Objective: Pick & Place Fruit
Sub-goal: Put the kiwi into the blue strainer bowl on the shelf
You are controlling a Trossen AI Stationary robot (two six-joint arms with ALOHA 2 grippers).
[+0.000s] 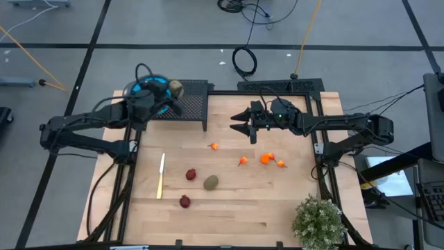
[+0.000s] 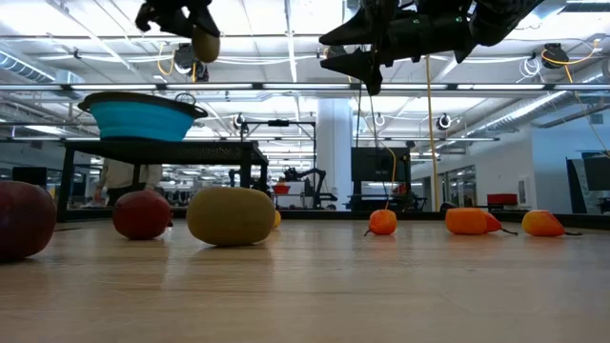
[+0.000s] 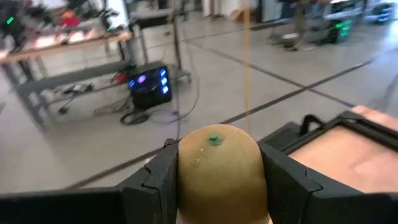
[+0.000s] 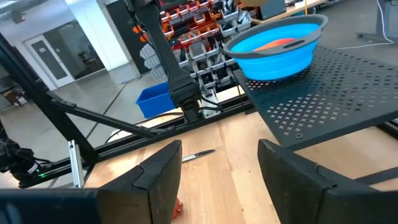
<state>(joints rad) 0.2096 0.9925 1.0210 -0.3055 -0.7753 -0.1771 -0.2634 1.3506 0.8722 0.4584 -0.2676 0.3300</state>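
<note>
L pincer (image 3: 217, 186) grips an olive-green oval fruit (image 3: 217, 168) across its middle, near blue bowl (image 1: 149, 90); looks light, firm, smooth, prob slippery. R pincer (image 4: 217, 180) gapes empty.

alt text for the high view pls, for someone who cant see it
Seen from above, the left gripper holds an olive-green fruit beside the blue bowl, while the empty right gripper hovers over the wooden table, where fruit pieces and a knife lie scattered.

Grey floor (image 1: 173, 28) crossed by dark lines, strewn cables (image 1: 244, 61), bright ceiling lights (image 2: 95, 11).
</note>
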